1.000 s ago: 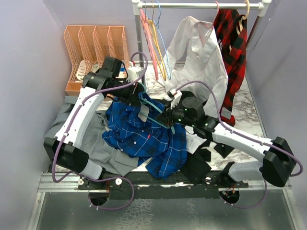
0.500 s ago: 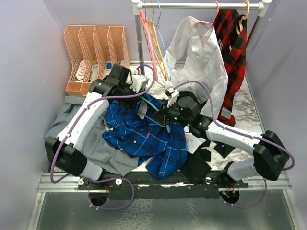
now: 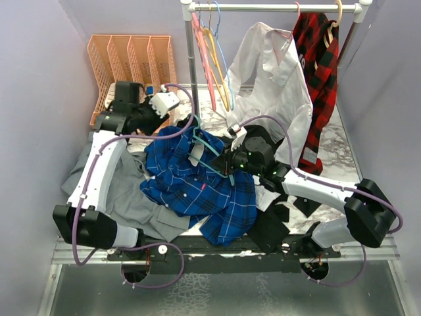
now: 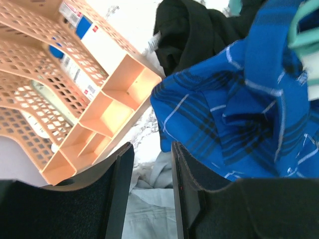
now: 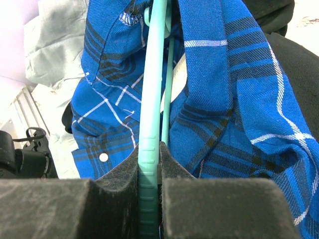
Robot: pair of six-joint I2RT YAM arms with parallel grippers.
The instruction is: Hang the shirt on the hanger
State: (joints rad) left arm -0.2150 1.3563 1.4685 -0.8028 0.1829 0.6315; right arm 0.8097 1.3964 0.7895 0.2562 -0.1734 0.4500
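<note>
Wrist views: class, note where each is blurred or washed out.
Left wrist view: black fingers soft, white marble tabletop at top blown out, royal-blue plaid shirt sharp. Right wrist view: thin teal-green plastic hanger sharp, pale grey shirt overexposed.

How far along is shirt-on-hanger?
Done: the right end effector is clamped on the hanger, which runs up into the open neck of the shirt. In hand: seating it; the left end effector is open and empty beside the shirt's edge. Left: the shirt lies crumpled on the table, so neither shoulder looks draped over the hanger's arms.
</note>
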